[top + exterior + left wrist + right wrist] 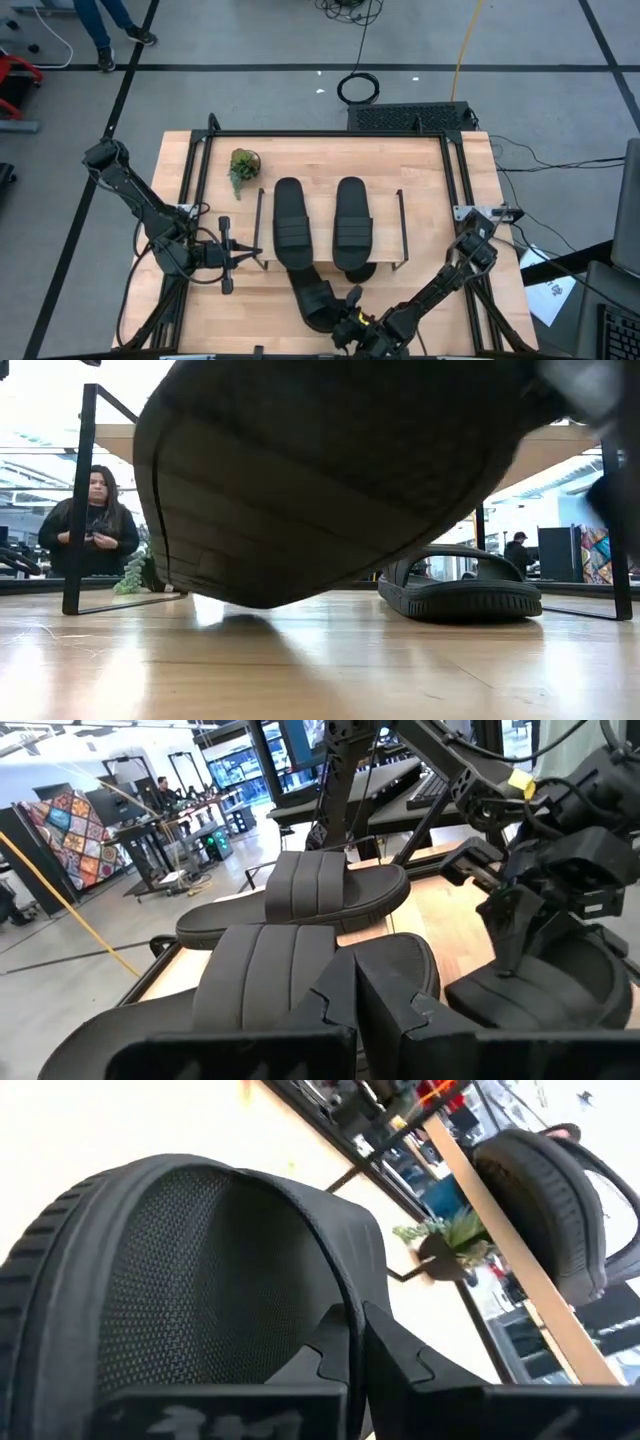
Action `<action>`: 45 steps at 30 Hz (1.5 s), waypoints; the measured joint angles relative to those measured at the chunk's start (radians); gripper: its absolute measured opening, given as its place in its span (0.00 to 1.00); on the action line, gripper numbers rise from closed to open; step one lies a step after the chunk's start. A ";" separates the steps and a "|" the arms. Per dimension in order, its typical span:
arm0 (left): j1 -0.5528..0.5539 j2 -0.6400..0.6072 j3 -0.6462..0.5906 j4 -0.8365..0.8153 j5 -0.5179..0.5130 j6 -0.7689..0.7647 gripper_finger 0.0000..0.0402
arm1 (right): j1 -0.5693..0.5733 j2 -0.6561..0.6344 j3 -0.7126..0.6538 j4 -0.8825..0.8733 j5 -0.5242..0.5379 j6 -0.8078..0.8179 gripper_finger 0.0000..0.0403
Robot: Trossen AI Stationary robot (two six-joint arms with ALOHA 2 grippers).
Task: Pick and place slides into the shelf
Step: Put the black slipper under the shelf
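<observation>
The shelf [320, 168] stands mid-table with two black slides [290, 222] [352, 222] side by side on its wood top. Another slide [460, 592] lies flat on its sole on the table under the shelf. One more slide [313, 292] hangs at the shelf's near side, with my right gripper [347, 318] shut on it. Its sole [330, 470] fills the low view. My left gripper [250, 254] waits shut and level at the shelf's left end, touching nothing. My right gripper pinches the slide's raised rim [342, 1295] at its near end between the two fingers. The fingers come from the table's near side, slanting slightly down and along the slide. The slide is tilted and lifted clear of the table, its far end toward the shelf.
A small potted plant [243, 165] stands on the table at the shelf's far left corner. Thin black wire frames [84, 490] close the shelf's two ends. A person [95, 510] stands in the room beyond the table. Bare tabletop [260, 310] lies near left.
</observation>
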 joint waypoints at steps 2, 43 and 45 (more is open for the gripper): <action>0.000 0.000 0.000 0.000 0.000 0.005 0.00 | -0.010 0.012 0.000 0.009 0.019 -0.001 0.00; 0.000 0.000 0.000 0.001 0.038 0.020 0.06 | -0.165 0.028 0.002 -0.155 -0.240 0.238 0.06; 0.000 0.000 0.000 0.001 0.038 0.020 0.06 | -0.171 0.027 0.003 -0.153 -0.301 0.239 0.10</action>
